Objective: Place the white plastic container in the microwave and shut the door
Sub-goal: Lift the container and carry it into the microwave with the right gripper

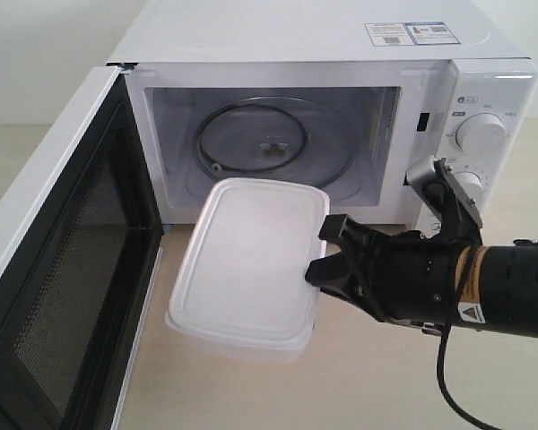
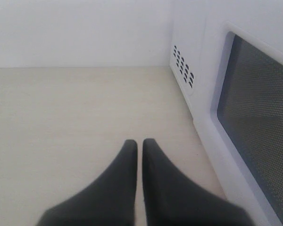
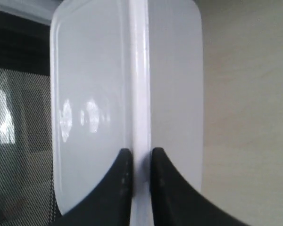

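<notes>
The white plastic container hangs in the air just in front of the microwave, its far end near the cavity's lower lip. My right gripper is shut on the container's rim at its right side, one finger above the lid and one below. Inside the cavity lies the glass turntable. The door stands wide open at the left, black mesh inner face showing. My left gripper is shut and holds nothing, above the tabletop beside the door's outer face; it does not show in the exterior view.
Two round white knobs sit on the control panel behind my right arm. Stickers lie on the microwave's top. Pale wooden tabletop spreads in front of the oven and to its left.
</notes>
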